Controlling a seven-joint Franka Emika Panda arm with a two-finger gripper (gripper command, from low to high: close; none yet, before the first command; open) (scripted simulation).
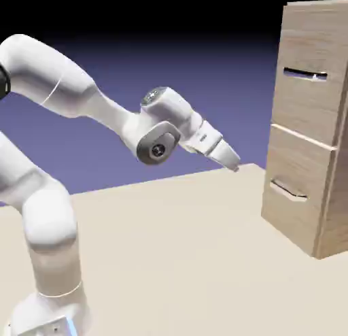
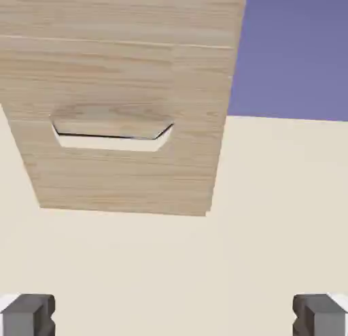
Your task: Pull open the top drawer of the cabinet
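The cabinet (image 1: 309, 124) stands tall and narrow in light wood grain at the exterior view's right. Its top drawer (image 1: 309, 62) carries a short silver bar handle (image 1: 304, 74) over a dark slot and sits flush with the front. My gripper (image 1: 231, 161) hangs in the air left of the cabinet, well apart from it and lower than that handle. In the hand view the gripper (image 2: 174, 317) is open, with one grey fingertip (image 2: 27, 314) at each bottom corner and nothing between them. Only a strip of the top drawer (image 2: 122, 11) shows there, above a seam.
The lower drawer (image 1: 299, 192) has a curved handle (image 1: 289, 190), which sits left of the hand view's middle (image 2: 112, 130). The beige table (image 1: 170, 246) runs under the arm up to the cabinet's base. The arm's white elbow (image 1: 160, 134) is raised at the exterior view's upper left edge.
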